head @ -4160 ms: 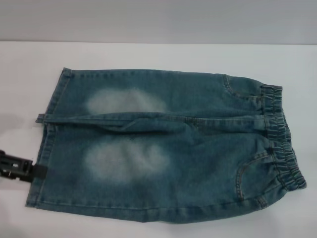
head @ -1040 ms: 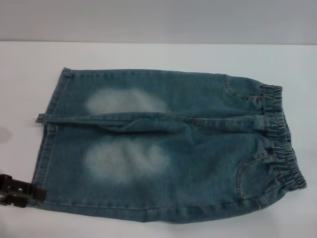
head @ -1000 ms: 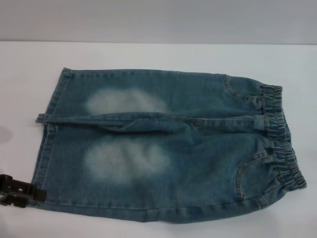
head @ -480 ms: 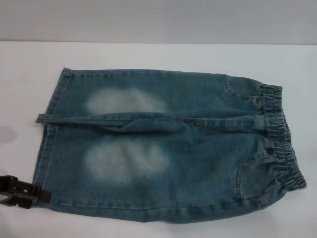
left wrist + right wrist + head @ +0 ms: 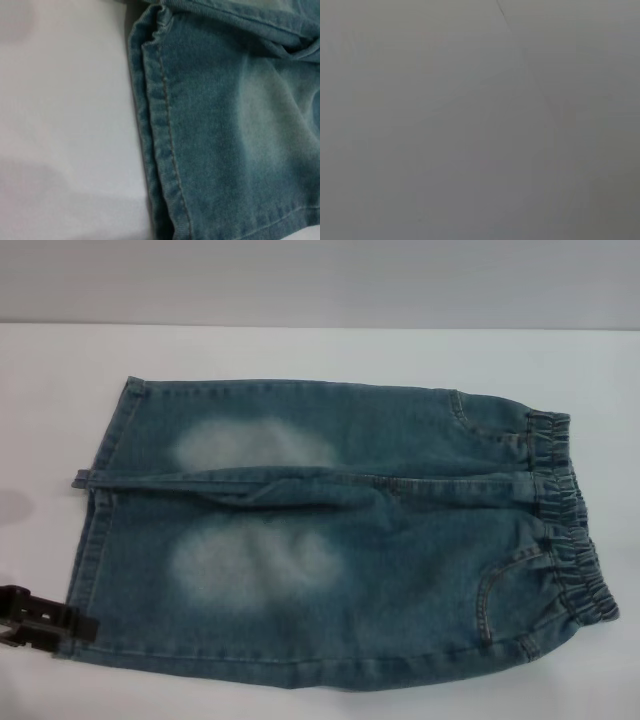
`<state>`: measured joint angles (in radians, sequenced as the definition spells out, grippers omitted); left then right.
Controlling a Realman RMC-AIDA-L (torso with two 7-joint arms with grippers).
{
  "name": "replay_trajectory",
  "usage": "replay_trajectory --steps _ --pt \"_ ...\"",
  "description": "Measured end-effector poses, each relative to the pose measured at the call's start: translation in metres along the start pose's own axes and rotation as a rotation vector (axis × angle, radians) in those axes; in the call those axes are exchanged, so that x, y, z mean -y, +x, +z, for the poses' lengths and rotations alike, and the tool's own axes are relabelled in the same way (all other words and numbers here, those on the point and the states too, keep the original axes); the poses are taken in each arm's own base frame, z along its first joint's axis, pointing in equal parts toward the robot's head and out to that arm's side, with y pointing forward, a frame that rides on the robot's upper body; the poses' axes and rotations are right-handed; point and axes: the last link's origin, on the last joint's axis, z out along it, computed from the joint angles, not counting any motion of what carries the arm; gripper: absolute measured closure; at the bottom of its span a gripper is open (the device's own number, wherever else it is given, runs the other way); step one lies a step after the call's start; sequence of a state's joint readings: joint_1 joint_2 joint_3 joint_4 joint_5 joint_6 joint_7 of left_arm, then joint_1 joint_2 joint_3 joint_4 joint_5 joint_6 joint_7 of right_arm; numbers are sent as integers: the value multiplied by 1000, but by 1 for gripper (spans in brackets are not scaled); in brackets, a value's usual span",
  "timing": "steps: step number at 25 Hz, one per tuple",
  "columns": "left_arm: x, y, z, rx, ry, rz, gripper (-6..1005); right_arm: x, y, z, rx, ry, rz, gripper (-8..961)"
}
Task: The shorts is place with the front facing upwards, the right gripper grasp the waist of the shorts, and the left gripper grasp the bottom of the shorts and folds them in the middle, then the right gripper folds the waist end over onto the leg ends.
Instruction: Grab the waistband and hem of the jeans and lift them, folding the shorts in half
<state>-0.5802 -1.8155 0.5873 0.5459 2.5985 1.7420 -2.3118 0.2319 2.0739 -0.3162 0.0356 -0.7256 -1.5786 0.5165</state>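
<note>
The blue denim shorts [image 5: 340, 540] lie flat, front up, on the white table [image 5: 300, 350]. Their elastic waist [image 5: 565, 520] points right. The bottom, the two leg ends [image 5: 88, 540], points left. My left gripper [image 5: 72, 632] is at the near left corner, open, its tips touching the hem of the nearer leg. The left wrist view shows that hem [image 5: 160, 150] close up, lying flat on the table, with none of my fingers in the picture. The right gripper is out of view; its wrist view shows only a plain grey surface.
A raised fold [image 5: 300, 485] runs along the middle of the shorts between the two legs. White table surface shows to the left of the hems and behind the shorts. The table's back edge [image 5: 320, 326] meets a grey wall.
My left gripper dropped from beside the hem's middle to the near left corner, then edged slightly up, its tips already at the hem. The shorts have not moved.
</note>
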Motion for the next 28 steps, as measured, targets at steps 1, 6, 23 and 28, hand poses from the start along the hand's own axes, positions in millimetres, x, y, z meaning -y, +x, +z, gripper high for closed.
replay_trajectory --steps 1,6,23,28 --pt "0 0 0 0 0 0 155 0 0 0 0 0 0 304" --pt "1 1 0 -5 6 0 155 0 0 0 -2 1 5 305" --pt "4 -3 2 -1 16 -9 156 0 0 2 -3 -1 6 311" --pt "4 -3 4 1 14 -11 156 0 0 2 -3 0 6 312"
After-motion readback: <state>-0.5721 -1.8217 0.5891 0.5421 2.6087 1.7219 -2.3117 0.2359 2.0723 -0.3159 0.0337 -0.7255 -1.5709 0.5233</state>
